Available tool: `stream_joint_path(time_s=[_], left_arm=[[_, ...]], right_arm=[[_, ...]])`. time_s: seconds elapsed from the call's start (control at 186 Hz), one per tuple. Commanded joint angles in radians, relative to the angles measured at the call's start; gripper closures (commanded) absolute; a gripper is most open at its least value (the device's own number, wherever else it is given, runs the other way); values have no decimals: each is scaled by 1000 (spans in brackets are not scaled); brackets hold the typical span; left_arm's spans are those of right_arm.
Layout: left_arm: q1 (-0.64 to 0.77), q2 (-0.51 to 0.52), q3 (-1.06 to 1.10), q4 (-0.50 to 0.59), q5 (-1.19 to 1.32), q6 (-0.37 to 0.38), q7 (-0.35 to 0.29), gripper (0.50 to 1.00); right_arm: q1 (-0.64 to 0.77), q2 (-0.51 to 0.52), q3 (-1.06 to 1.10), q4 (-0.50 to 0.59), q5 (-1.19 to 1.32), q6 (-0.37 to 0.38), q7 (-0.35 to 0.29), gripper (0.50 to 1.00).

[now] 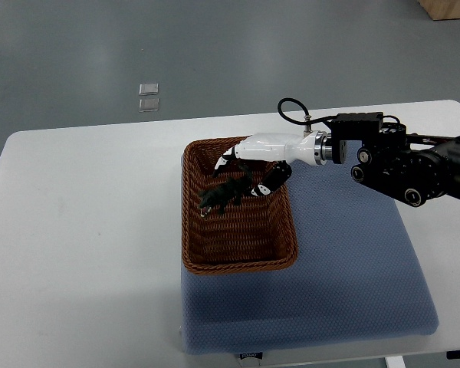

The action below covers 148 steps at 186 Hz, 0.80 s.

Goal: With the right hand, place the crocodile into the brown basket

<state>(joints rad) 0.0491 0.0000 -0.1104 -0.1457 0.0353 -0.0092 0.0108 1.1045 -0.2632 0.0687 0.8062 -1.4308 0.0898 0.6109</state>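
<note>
**Crocodile inside the brown basket, right hand over it**

The white bench (77,230) is bare at the left of the frame. At centre sits the brown basket (238,264), on a blue mat (353,268). The dark crocodile (222,198) is inside the basket's upper half. The right hand (261,149) is just above it. Its fingers are open and do not grip the toy. Its arm (406,165) enters from the right edge.
</note>
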Motion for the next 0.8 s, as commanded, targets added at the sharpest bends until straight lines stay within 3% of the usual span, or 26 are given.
stream_joint_path(time_s=[0.0,0.286,0.442,0.706,0.792], left_arm=[[0,0,0,0,0,0,0,500],[0,0,0,0,0,0,0,500],[0,0,0,0,0,0,0,500],[0,0,0,0,0,0,0,500],[0,0,0,0,0,0,0,500]], right_arm=[[-15,1,0,-7,7,-1,0,570],[-12,-14,39,-7,20,-18,0,570],[-23,-31,177,-7,82,38,-5,572],[-77,-123,270,-33,631,179,-102,572],[-98,-128,272,-70,809,183,-149,572]])
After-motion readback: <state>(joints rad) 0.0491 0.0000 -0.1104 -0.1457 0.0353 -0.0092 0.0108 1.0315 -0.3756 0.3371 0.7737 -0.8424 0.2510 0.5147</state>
